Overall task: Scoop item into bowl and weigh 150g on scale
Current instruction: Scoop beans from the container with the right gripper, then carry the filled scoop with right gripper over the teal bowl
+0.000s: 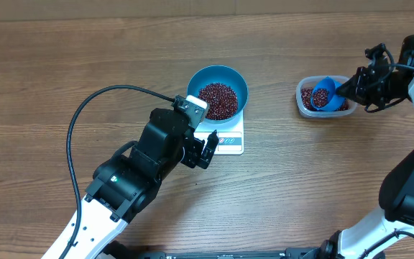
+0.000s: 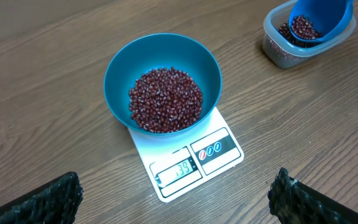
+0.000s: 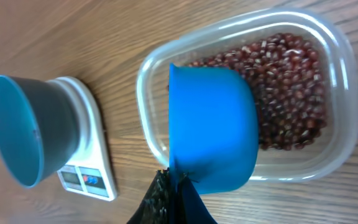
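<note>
Overhead: beans heaped in bowl on scale; partly done, display unclear, more scoops likely. R gripper pinches loaded scoop over container. L gripper fingers spread, empty, beside scale.

the left arm reaches in from the lower left, elbow bent. the left gripper points up and right, fingers spread wide, holding nothing. the right arm comes in from the right edge. the right gripper points left, pinched tight on the scoop handle.
</note>
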